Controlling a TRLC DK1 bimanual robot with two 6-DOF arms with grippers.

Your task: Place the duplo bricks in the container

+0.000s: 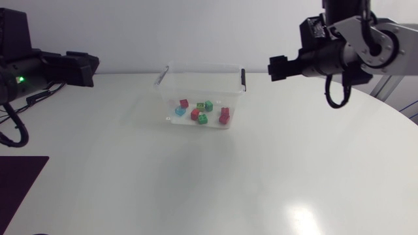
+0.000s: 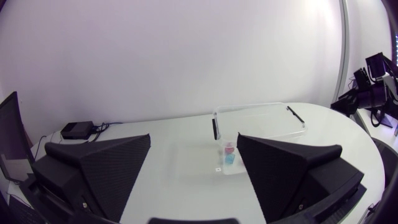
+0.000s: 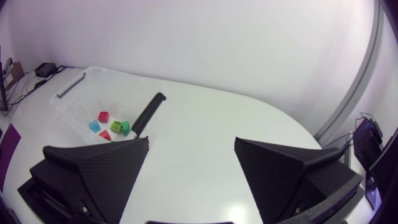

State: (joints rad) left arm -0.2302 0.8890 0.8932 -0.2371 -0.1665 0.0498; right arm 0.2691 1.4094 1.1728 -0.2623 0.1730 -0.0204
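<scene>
All duplo bricks (image 1: 203, 119) I can see sit inside the clear container (image 1: 202, 65), upper centre of head view; left claw (image 2: 194, 138) and right claw (image 3: 191, 140) spread, empty; bricks likely light, rigid, slick, so pinch flat sides.

Bricks (image 1: 195, 114) inside container (image 1: 168, 91) — container on table (image 1: 196, 183), toward rear.

Left arm (image 1: 46, 68): black housings, green indicator light (image 1: 20, 79), looped black cable. Right arm (image 1: 346, 46): black joints, silver-grey bracket (image 1: 358, 27). Left end effector (image 2: 194, 142) and right end effector (image 3: 191, 143): matte black wedge fingers with finely textured faces.
</scene>
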